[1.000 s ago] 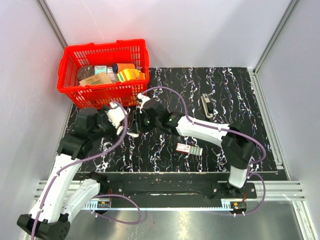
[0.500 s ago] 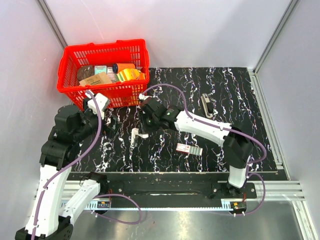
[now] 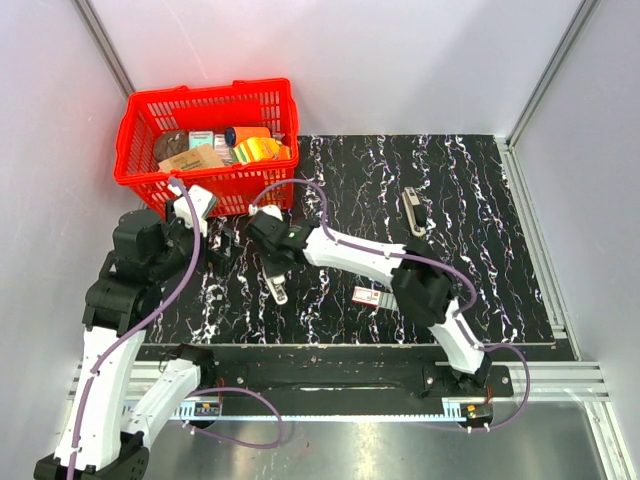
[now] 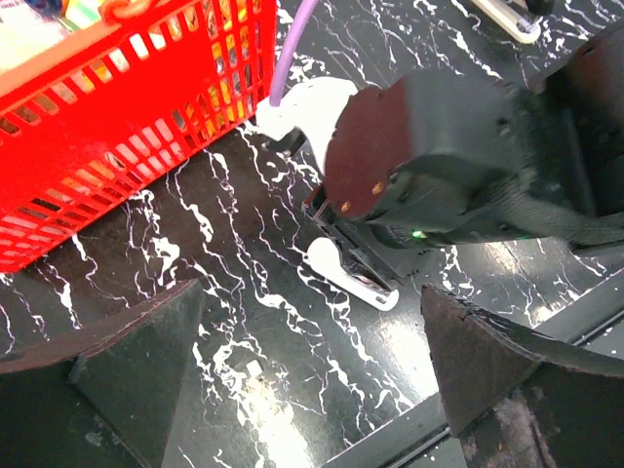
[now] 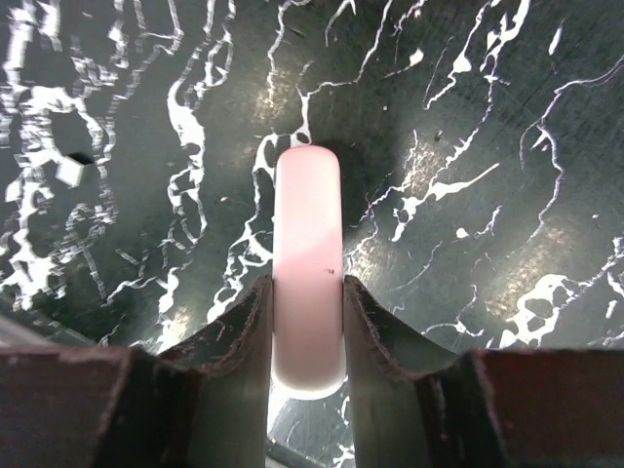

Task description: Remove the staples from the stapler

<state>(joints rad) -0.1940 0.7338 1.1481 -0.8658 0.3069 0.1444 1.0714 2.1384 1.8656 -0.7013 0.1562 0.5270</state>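
My right pincer [image 5: 308, 317] is clenched on the stapler, a short white bar [image 5: 307, 214], pads squeezing its two long sides near one end. The rest of the bar pokes out ahead, low over the counter [image 3: 500, 260]. From above, this sits left of centre in the frame. My left pincer [image 4: 310, 292] hangs released, jaws spread wide, grasping nothing, just left of the bar and below the red basket [image 3: 140, 120].

Another object [image 3: 414, 211] lies by itself in the upper right of the overhead frame. That object is well apart from both pincers, and neither one touches it. A small red-and-white box [image 3: 378, 296] lies low in the middle of the frame, between the bar and that other object.

I cannot tell from these views whether the bar carries staples, or whether its far end already rests on the counter.

As I judge it, the step in hand is dealing with this bar. To do it well I would:
- Keep the bar level, so nothing slides off it.
- Lower it until it lies flat on the counter before I let go, rather than dropping it.
- Release slowly and lift straight up, so the pads do not drag or flick it.
- Keep my left pincer clear of the right wrist, since the two are close.
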